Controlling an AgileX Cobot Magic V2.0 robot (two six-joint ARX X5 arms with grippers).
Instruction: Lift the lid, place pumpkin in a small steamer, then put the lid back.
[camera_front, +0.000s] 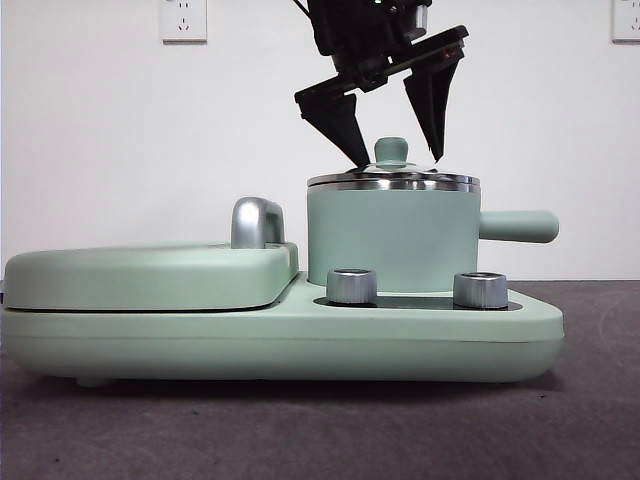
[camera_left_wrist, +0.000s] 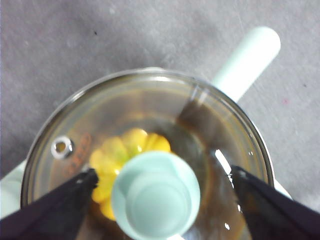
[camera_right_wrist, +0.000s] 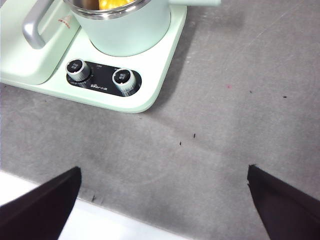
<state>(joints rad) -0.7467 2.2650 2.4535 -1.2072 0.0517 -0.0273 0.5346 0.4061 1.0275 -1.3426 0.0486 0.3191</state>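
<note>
lid seated, pumpkin inside

the lid (camera_front: 393, 180) sits level on the small steamer (camera_front: 392, 238), knob up, side handle pointing right. the pumpkin (camera_left_wrist: 120, 160) lies under the glass. the left end effector (camera_front: 395, 155) hangs released astride the knob. the right end effector (camera_right_wrist: 165, 200) waits spread above the counter (camera_right_wrist: 225, 125).

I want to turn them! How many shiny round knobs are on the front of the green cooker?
2. One silver dial sits below the mint-green steamer pot toward the flat cover; the other silver dial sits below the pot's handle side. None seem hidden.
</note>
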